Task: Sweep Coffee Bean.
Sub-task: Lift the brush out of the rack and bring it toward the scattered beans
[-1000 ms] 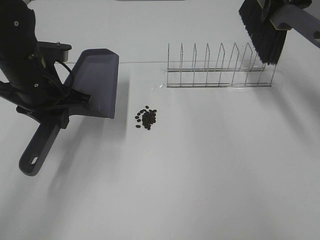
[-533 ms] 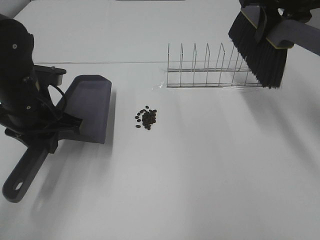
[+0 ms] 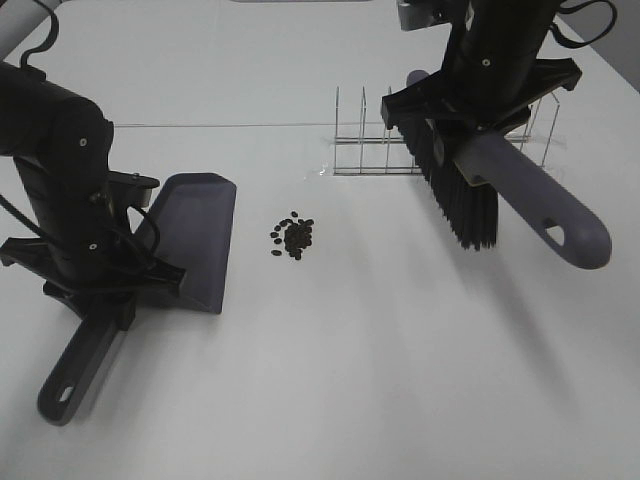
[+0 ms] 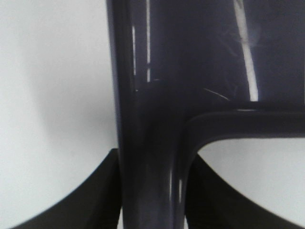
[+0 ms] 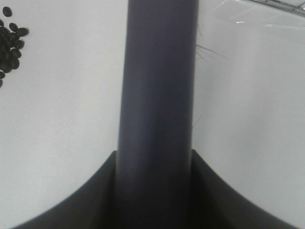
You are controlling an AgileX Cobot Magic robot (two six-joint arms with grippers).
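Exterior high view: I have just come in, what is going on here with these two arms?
The left claw is shut on the handle of a dark dustpan, placed left of the coffee beans. The right claw is shut on a brush, bristles down, right of the beans and in front of a wire rack. The beans lie in a small pile on the white table between both tools, not yet swept.

Blk L arm (image 3: 62,175) & R arm (image 3: 500,45), blk cables (image 3: 33,40), sm. screws (image 3: 486,62)
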